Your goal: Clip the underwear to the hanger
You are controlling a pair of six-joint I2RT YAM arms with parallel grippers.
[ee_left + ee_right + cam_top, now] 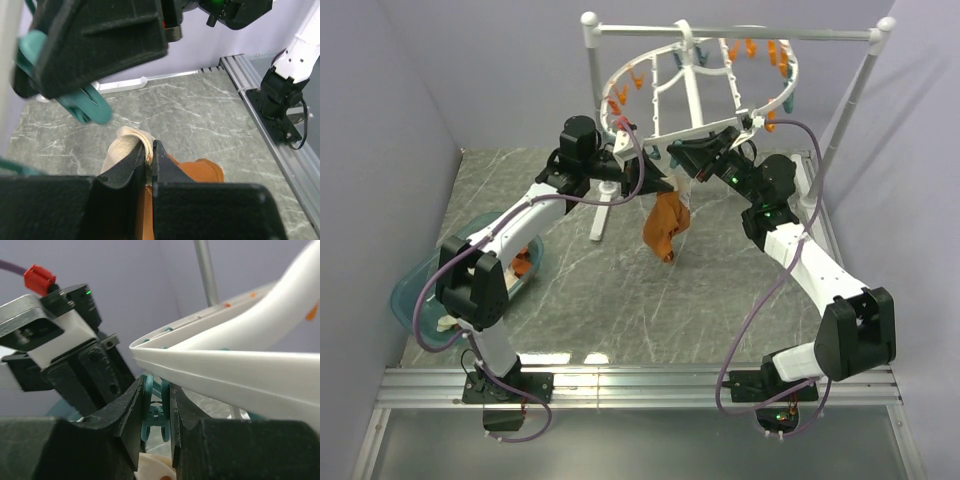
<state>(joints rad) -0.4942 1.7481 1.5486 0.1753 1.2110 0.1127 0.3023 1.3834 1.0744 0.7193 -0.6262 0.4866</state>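
The rust-orange underwear (665, 226) with a cream waistband hangs in the air below the near rim of the white oval hanger (700, 75). My left gripper (655, 184) is shut on the cream waistband (131, 145), with the orange fabric (200, 172) drooping below. My right gripper (692, 160) is shut on a teal clothespin (159, 407) under the hanger's rim (235, 370), squeezing its handles. The cream cloth edge (152, 471) shows just below the pin. Both grippers meet at the rim, nearly touching.
The hanger hangs from a grey-white pole stand (732, 34) at the back. Orange and teal pins (760, 50) ring its rim. A teal bin (430, 290) with more garments sits at the left. A metal rail (640, 385) runs along the near edge.
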